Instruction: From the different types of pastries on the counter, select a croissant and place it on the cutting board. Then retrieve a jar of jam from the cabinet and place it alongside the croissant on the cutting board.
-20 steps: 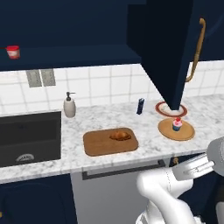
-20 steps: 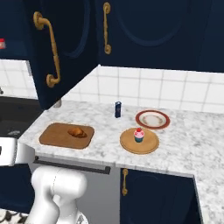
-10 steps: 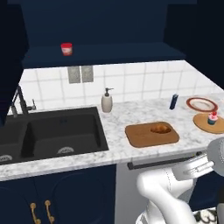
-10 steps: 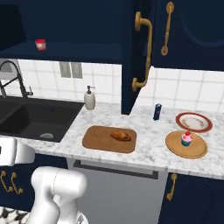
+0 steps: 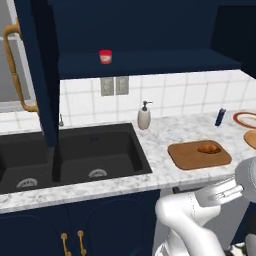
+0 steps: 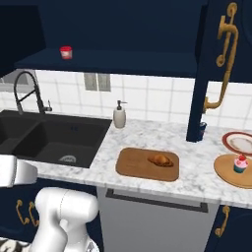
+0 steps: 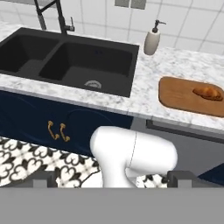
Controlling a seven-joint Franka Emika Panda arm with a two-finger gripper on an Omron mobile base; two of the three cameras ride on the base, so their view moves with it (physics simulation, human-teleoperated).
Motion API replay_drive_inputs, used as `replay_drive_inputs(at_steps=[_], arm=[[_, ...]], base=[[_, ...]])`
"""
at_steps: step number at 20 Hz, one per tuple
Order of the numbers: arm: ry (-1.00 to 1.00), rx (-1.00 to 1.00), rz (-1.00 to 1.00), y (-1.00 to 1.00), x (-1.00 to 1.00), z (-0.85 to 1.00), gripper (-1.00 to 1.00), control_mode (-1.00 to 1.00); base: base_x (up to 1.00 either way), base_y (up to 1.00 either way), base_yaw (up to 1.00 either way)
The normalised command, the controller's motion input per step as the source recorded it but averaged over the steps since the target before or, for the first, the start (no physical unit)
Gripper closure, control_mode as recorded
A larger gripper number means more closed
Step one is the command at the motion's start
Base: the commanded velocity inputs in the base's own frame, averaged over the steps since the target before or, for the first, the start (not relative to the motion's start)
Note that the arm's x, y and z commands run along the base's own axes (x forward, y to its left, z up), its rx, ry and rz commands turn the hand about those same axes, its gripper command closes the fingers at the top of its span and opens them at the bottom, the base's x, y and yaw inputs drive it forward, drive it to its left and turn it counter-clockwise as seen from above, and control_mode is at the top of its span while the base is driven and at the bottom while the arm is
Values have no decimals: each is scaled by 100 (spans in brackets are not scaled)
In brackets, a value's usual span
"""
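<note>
The marble bench [image 6: 197,167] carries a black double sink [image 5: 70,157] at its left and the cutting board [image 6: 142,165] to the sink's right, with the croissant [image 6: 161,159] lying on the board. The jar of jam [image 5: 105,56] stands on the open cabinet's [image 5: 150,30] shelf above the sink. The claw [image 7: 112,179] hangs low before the bench, its two tips well apart, holding nothing.

Both base views face the counter [image 5: 165,135] from behind; the hand view looks down, sharing the cutting board [image 7: 186,94].

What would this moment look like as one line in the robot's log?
croissant: on cutting board | jam jar: on open cabinet shelf | pincer: empty, apart from both
</note>
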Motion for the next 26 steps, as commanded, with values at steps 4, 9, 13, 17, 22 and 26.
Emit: replay_drive_inputs(at_steps=[4,9,13,17,22,26], arm=[[0,0,0,0,0,0,-100,100],[0,0,0,0,0,0,-100,100],[0,0,0,0,0,0,-100,100],[0,0,0,0,0,0,-100,100],[0,0,0,0,0,0,-100,100],[0,0,0,0,0,0,-100,100]], base=[[2,0,0],[42,16,-2],[56,26,-5],[38,27,-4],[24,40,-1],[38,42,-4]])
